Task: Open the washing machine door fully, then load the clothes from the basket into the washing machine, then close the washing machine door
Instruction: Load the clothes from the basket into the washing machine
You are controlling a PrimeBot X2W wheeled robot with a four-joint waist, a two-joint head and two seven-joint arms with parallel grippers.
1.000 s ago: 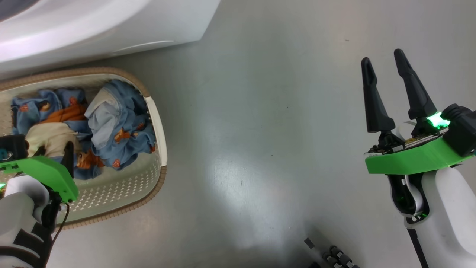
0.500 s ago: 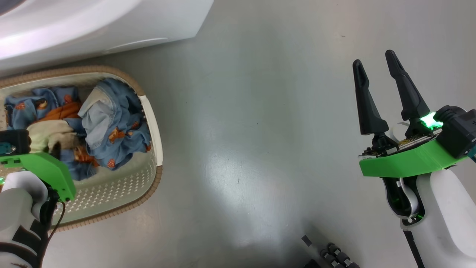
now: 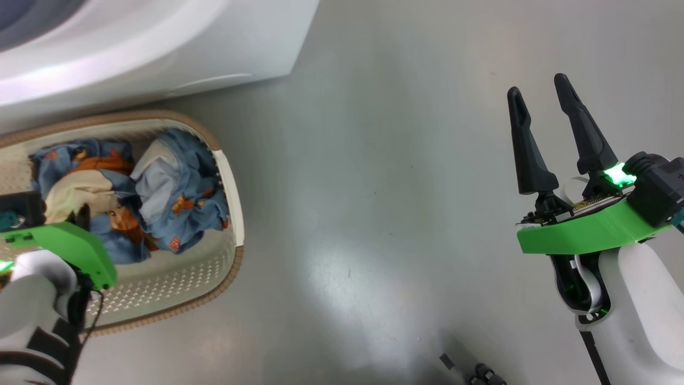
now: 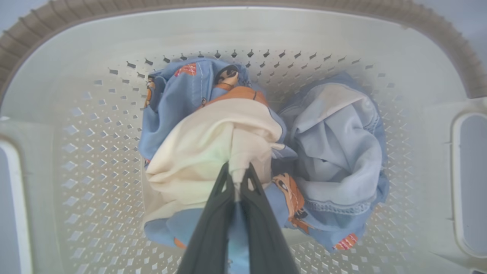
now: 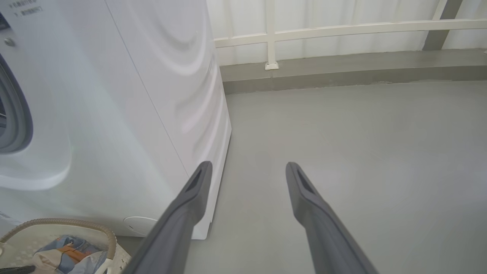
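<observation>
The basket [image 3: 231, 176] stands on the grey floor [image 3: 374, 214] just in front of the washer [image 3: 160, 43]. Its far woven rim lies close to the washer's lower front edge; whether they touch I cannot tell. To the basket's right the floor lies bare all the way to the right arm. In the right wrist view the floor [image 5: 361, 152] runs past the washer's [image 5: 114, 114] right front corner to a low grey kerb under a white railing [image 5: 270, 34]. A grey gasket [image 5: 19, 114] curves at that view's left edge.

The clothes [image 3: 176, 192] lie in the basket as two bundles side by side, crowded toward its far wall. The near part of the perforated bottom is bare. In the left wrist view one bundle sits mid-basket [image 4: 76, 76], blue with a cream fold on top. The other, paler blue, lies against it toward the right-hand handle slot. Free wall shows all round the clothes [image 4: 335, 152].

The left arm reaches over the basket's near left rim, wrist bent downward, fingers pointing into the pile. The left gripper [image 4: 236, 167] is pinched nearly closed on the cream fold, which bunches up between the tips. In the head view the left gripper [image 3: 81, 216] shows as two dark fingertips close together behind the green wrist plate.

The right arm hangs well apart from the basket, over bare floor at the right. The right gripper [image 3: 537, 88] points away from the robot, fingers spread wide and holding nothing. The right wrist view shows the right gripper [image 5: 248, 166] with floor between its tips.
</observation>
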